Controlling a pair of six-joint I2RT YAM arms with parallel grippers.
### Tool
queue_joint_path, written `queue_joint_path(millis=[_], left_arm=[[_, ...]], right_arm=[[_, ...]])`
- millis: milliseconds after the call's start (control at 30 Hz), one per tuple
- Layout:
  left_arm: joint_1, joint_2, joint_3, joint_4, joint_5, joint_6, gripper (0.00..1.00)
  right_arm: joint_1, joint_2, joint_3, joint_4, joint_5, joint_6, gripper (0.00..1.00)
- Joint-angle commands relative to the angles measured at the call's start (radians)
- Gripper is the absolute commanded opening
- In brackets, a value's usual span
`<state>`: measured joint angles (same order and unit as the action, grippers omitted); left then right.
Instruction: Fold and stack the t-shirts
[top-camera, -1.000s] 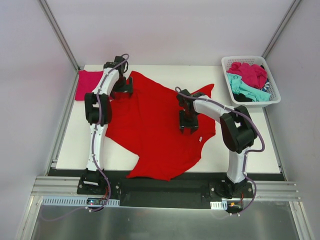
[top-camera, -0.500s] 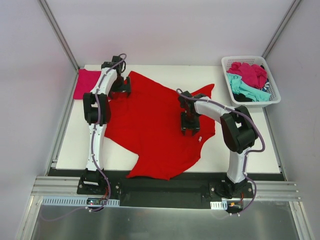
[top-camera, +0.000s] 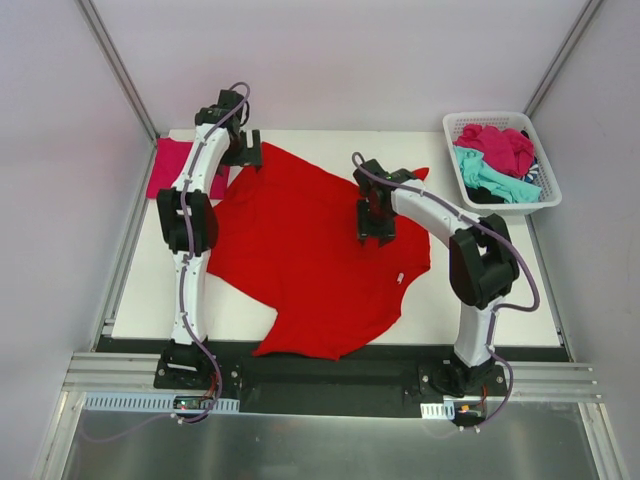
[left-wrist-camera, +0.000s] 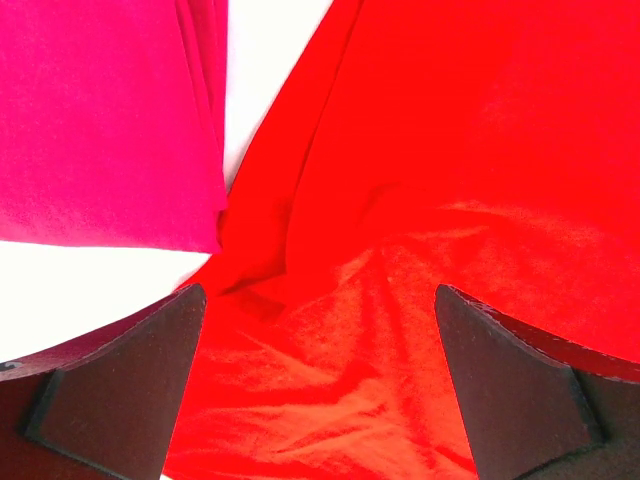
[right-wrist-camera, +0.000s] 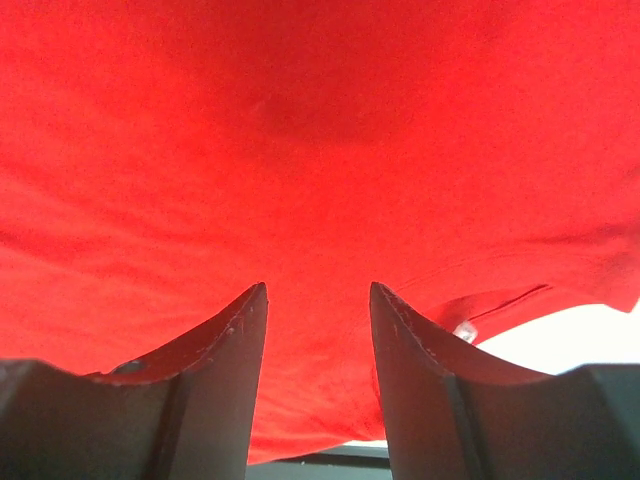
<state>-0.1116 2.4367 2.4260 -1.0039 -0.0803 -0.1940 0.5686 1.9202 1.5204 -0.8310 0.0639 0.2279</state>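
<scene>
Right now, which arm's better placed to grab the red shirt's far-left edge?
Left. The left gripper hangs open over that edge, beside the pink shirt; the right gripper is over the middle of the red shirt.

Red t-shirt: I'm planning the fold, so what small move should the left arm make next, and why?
Probably lower the left gripper and close on the red t-shirt's wrinkled corner. Its jaws stand wide open over that cloth, beside the folded magenta shirt, gripping nothing.
</scene>
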Motion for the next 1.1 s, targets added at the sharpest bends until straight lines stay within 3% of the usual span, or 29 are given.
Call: queue_joint_path(millis=[0,200,600,1067], left_arm=[[-0.005,-0.053,0.027,-0.006,-0.003,0.010,0.99],[-0.008,-0.036,0.025,-0.004,-0.003,0.010,0.99],[-0.019,-0.047,0.019,-0.004,-0.032,0.015,0.99],[-0.023,-0.061,0.012,-0.002,-0.081,0.016,0.99]], right_arm=[[-0.096,0.029,0.079,-0.034,0.077,0.004,0.49],[-0.180,0.118,0.190,-0.100,0.093,-0.016,0.48],[-0.190,0.137,0.142,-0.069,0.086,-0.022,0.48],[-0.210,0.215,0.198,-0.128,0.235,-0.044,0.49]])
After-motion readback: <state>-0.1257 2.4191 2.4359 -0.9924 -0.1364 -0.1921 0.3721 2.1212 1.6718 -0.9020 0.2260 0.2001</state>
